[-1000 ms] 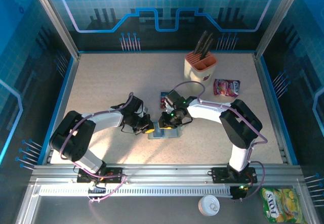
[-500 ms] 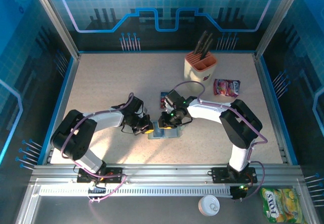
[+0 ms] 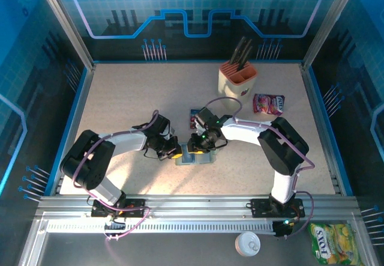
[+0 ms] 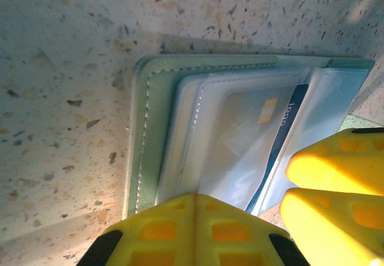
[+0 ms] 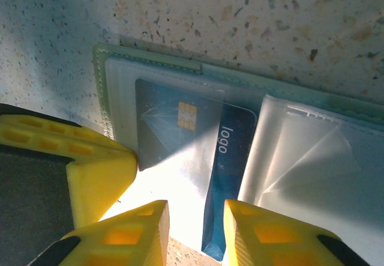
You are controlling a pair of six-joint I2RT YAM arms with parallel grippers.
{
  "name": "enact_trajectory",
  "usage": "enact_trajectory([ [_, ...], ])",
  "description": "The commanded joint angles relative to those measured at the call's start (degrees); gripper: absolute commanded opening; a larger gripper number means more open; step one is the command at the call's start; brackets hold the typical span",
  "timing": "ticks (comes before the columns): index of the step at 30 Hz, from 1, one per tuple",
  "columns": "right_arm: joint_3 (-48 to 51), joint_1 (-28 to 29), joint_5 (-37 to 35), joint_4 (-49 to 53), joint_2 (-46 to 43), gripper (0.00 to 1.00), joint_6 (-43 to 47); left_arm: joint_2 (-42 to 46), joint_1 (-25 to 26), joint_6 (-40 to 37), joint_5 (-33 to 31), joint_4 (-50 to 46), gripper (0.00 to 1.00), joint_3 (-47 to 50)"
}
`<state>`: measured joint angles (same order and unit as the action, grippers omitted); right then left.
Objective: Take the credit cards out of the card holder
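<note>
The grey-green card holder [image 3: 195,158] lies open and flat on the table. Its clear sleeves [image 4: 240,134] hold a blue credit card [image 5: 231,158] with a chip and the word "logo". My left gripper [image 4: 195,201] is shut, tips together, pressing on the holder's [image 4: 147,128] near edge. My right gripper [image 5: 196,225] stands open over the holder [image 5: 150,62], and the blue card's lower edge sits in the gap between its fingers. Both grippers meet at the holder, left [image 3: 175,154] and right [image 3: 195,148]. Another small red-and-blue card [image 3: 194,119] lies on the table behind the right arm.
A cream knife block [image 3: 238,77] stands at the back right, with a pink snack packet [image 3: 268,104] beside it. Off the table at the near right lie a yellow-green packet [image 3: 333,242] and a white cap [image 3: 247,243]. Blue walls enclose the table.
</note>
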<state>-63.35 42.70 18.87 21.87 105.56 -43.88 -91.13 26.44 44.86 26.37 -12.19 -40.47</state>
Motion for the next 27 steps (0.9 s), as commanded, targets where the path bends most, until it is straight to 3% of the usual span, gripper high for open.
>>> enact_trajectory([
  [1, 0.7, -0.5, 0.0, 0.9, 1.3, 0.33, 0.1, -1.3, 0.2, -0.9, -1.3, -2.5, 0.0, 0.0],
  [10, 0.5, -0.4, 0.6, 1.2, 2.5, 0.35, -0.1, -1.3, 0.3, -1.1, -1.4, -2.9, 0.0, -0.3],
  [27, 2.4, -0.7, 4.5, -4.2, -1.3, 0.31, -2.6, -1.7, 0.3, -1.1, -1.5, -2.8, 0.0, -0.2],
])
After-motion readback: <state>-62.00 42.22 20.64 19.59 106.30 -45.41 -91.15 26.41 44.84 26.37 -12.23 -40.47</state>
